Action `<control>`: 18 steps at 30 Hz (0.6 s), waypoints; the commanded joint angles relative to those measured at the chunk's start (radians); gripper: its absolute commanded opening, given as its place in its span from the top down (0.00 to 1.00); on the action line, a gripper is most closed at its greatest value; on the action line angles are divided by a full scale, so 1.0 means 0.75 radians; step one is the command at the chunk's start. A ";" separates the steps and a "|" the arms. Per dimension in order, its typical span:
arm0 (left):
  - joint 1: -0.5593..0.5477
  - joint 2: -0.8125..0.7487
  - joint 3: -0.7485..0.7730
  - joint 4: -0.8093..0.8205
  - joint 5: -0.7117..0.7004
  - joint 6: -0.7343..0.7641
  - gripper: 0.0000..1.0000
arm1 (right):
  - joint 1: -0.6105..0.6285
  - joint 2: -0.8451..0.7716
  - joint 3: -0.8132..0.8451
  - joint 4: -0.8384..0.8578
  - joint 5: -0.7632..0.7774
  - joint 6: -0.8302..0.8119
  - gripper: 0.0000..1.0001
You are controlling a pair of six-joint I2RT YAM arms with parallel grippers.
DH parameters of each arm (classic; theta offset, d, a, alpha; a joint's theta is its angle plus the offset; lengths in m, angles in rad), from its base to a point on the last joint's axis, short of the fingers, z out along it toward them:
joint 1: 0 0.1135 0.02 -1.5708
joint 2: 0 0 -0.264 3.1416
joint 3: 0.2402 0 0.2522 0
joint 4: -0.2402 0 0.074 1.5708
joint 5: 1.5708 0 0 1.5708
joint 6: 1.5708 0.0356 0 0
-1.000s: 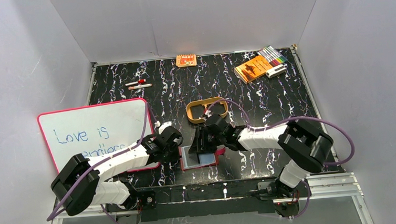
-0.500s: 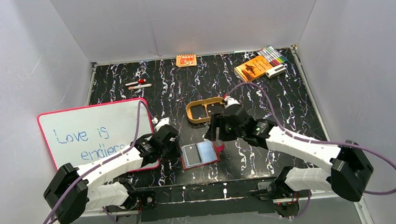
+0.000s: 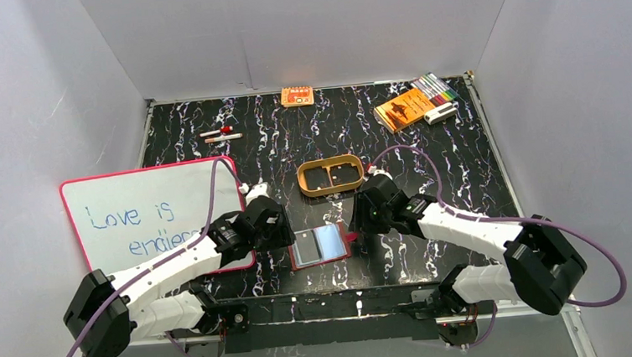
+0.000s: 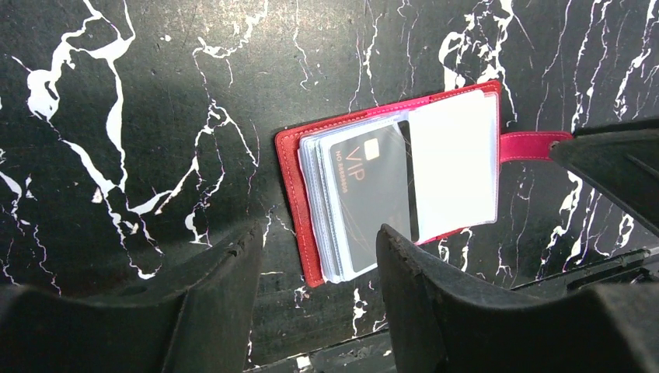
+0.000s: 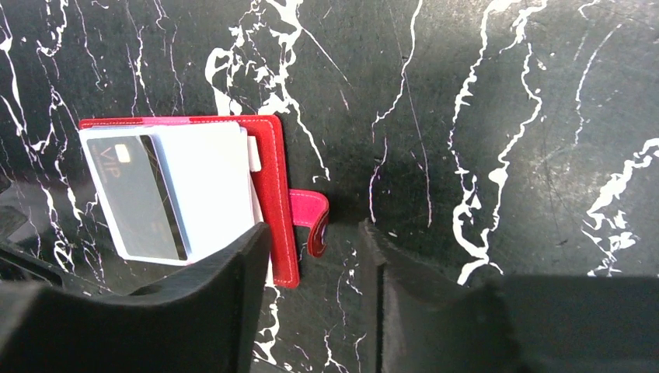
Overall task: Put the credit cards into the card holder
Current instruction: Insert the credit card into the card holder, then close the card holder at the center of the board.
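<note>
**A:** Where is the card holder [image 4: 291, 186]?

**B:** It lies open and flat on the black marble table [image 3: 463, 160], close to the near edge and on the near side of the tan oval tray [image 3: 301, 181]. A dark credit card [image 4: 365, 194] marked VIP sits in its sleeves, with a pale rectangle [image 4: 455, 163] to its right.

**A:** And the arms?

**B:** The left gripper [image 4: 319, 233] hovers at the holder's left side, jaws apart and holding nothing. The right gripper [image 5: 312, 231] is by the snap tab [image 5: 311, 214] on the holder's right, its jaws also parted and empty.
</note>
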 commanded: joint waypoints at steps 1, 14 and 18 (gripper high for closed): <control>-0.005 -0.058 0.037 -0.052 -0.031 0.016 0.46 | -0.012 0.052 -0.008 0.120 -0.054 -0.022 0.51; -0.005 -0.044 0.029 -0.050 -0.022 0.026 0.47 | -0.023 0.124 0.006 0.122 -0.056 -0.039 0.87; -0.006 -0.042 0.030 -0.030 0.011 0.049 0.48 | -0.027 0.039 0.019 0.053 -0.034 -0.075 1.00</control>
